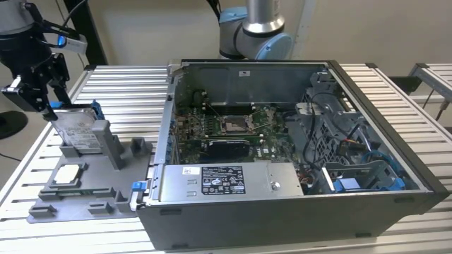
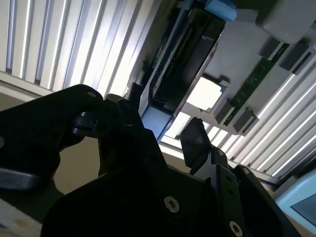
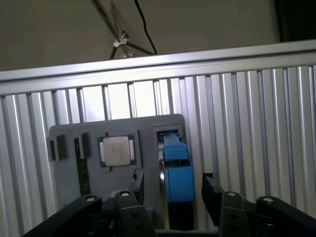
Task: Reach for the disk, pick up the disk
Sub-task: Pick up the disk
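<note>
The disk [image 1: 79,132] stands tilted on edge in a slot of the grey fixture [image 1: 95,182] at the exterior view's left, silver-grey with a white label and a blue carrier. My black gripper [image 1: 53,108] hangs at its upper end. In the first wrist view the gripper [image 3: 173,192] is open, and its two fingers [image 3: 210,190] straddle the disk's blue carrier [image 3: 177,173] with small gaps on both sides. The second wrist view shows the disk's dark edge [image 2: 182,64] running between the gripper's [image 2: 165,123] fingers. Nothing is gripped.
A small square silver chip [image 1: 67,173] lies in the fixture near the disk. An open computer case [image 1: 282,159] fills the middle of the slatted aluminium table [image 1: 127,90]. Part of a robot arm [image 1: 254,32] stands behind the case.
</note>
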Available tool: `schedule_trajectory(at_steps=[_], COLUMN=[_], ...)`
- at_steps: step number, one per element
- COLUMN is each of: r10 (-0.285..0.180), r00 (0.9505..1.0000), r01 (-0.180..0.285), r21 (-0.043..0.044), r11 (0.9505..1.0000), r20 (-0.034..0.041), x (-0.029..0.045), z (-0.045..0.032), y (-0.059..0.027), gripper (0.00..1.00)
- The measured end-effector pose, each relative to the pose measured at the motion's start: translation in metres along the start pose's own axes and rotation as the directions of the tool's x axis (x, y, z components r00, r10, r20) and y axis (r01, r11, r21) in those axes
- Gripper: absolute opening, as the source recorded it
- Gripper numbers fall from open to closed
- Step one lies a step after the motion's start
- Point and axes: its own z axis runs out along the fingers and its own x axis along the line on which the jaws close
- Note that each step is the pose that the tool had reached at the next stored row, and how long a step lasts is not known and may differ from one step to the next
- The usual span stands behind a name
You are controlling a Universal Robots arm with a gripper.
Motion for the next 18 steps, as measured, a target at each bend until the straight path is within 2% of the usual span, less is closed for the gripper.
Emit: schedule_trajectory(at_steps=[9, 18], r10=[0.0, 0.0], r00=[1.0, 1.0], r01=[0.0, 0.0], r21=[0.0001, 0.0001], r11=[1.0, 1.0], r20=[0.0001, 0.0], x=[-0.004, -0.0035], z=[0.0164, 0.0308], y=[0.0001, 0.0022], gripper=[1.0, 1.0])
